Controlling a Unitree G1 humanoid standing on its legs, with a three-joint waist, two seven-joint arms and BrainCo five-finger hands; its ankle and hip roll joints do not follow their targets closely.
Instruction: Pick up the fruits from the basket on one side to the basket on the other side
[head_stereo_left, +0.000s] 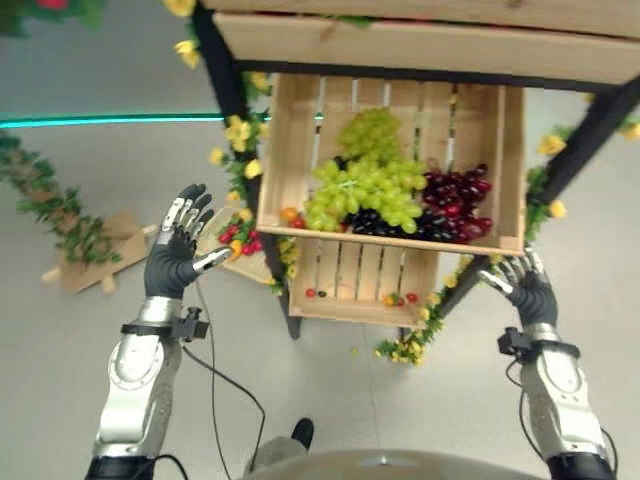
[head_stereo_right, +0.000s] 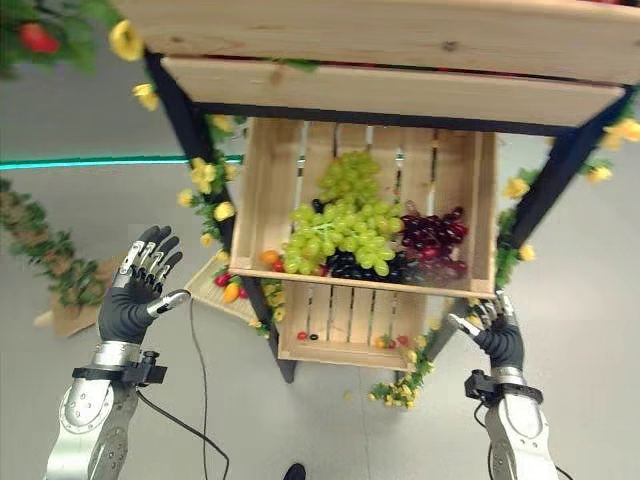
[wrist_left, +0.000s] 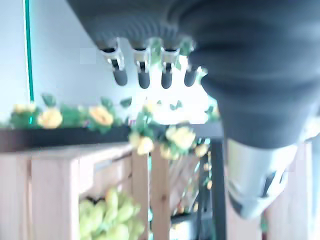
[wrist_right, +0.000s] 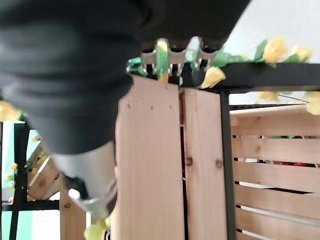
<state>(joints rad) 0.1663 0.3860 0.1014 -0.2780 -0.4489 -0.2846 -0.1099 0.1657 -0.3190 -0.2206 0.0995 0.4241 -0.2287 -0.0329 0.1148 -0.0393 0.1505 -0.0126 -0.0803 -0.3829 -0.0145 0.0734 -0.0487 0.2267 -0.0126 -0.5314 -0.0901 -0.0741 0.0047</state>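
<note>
Green grapes (head_stereo_left: 367, 180) heaped in the wooden crate (head_stereo_left: 290, 140) lie up and inward from both my empty, open-fingered hands, the right hand (head_stereo_left: 527, 288) (just below the crate's front corner) nearer than the left hand (head_stereo_left: 178, 252).

My left hand (head_stereo_left: 176, 262) wears a matt dark ribbed cover, with smooth silver metal-looking fingers tipped in dull black. The crate (head_stereo_left: 290, 150) is pale unfinished wood, slatted, with visible grain and knots. Green grapes (head_stereo_left: 365, 180) look smooth and waxy; the dark red grapes (head_stereo_left: 455, 195) by the crate's right edge are glossier. The stand's frame (head_stereo_left: 225, 75) is matt black, probably painted metal. The yellow flowers (head_stereo_left: 238, 132) look like cloth. The floor (head_stereo_left: 90, 180) is smooth, faintly sheened grey.
</note>
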